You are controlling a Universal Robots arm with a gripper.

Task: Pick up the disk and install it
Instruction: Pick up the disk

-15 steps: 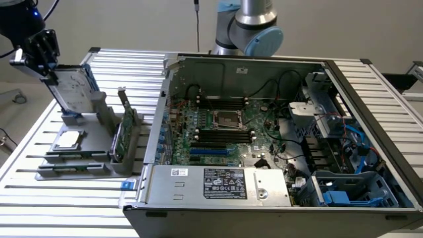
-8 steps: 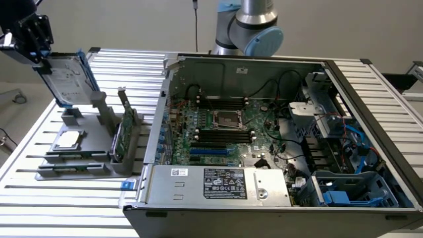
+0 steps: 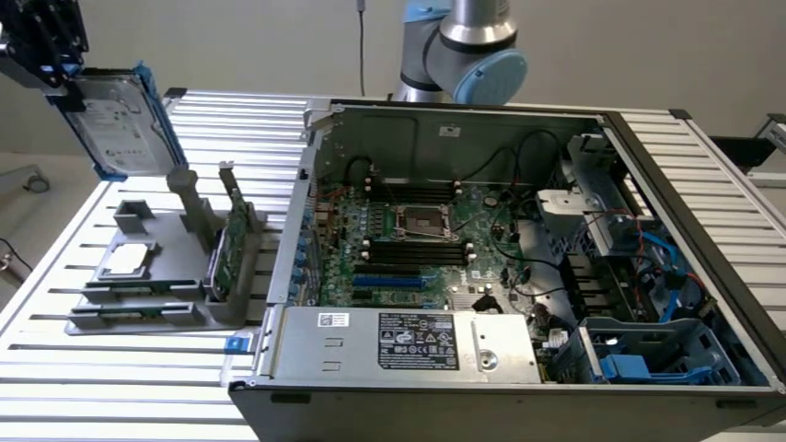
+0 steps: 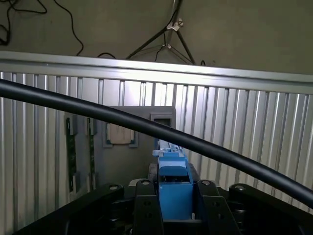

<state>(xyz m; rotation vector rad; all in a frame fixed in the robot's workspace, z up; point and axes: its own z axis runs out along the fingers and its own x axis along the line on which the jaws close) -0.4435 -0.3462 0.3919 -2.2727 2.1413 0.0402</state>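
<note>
table [image 3: 123,387]: ribbed metal top; carries everything below.
computer case [image 3: 418,138]: open, lying on its side, mid-table; circuit board on its floor, blue drive bay [image 3: 664,354] at the corner toward the exterior view's right.
arm [image 3: 473,46]: base joint behind the case.
grey stand [image 3: 172,267]: just beside the case, on the exterior view's left; green card [image 3: 234,249] upright in it, small square chip [image 3: 129,261] lying flat on it.
disk [image 3: 121,120]: in the air above the stand, touching nothing on the table, on edge and a little tilted, label facing the camera, blue frame around it.
gripper [image 3: 64,74]: closed on the disk's upper end; wrist view has the blue frame [image 4: 173,191] clamped between the black fingers [image 4: 146,205].
step in hand: pick-up looks done, disk lifted clear; install not yet done.
what the install calls for (my reading): disk and bay are well apart, with the case wall between, so height over that wall, then frame squared to the bay.
</note>
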